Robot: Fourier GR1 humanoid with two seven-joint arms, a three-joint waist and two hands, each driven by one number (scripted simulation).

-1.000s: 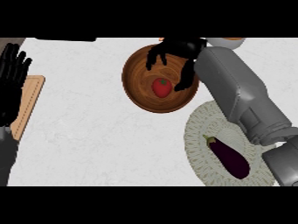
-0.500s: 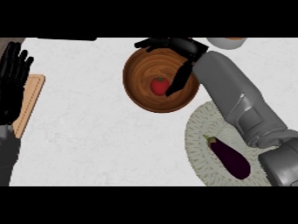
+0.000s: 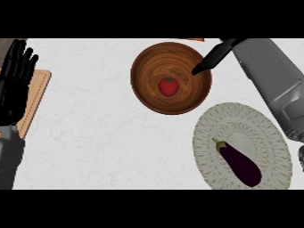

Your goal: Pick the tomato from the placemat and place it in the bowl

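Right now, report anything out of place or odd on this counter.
Nothing stands out. The tomato sits inside the wooden bowl, the eggplant lies on the woven placemat, nothing spilled.

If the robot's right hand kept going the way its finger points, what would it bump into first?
Probably the wooden bowl. The right hand's finger slants down-left over the bowl's inside, towards the tomato lying there. How high the finger hangs is unclear, so it might touch the tomato first.

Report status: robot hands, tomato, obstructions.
Left robot hand open, resting at left edge. Right robot hand open, above bowl rim. Red tomato lying in brown wooden bowl. Nothing in the way.
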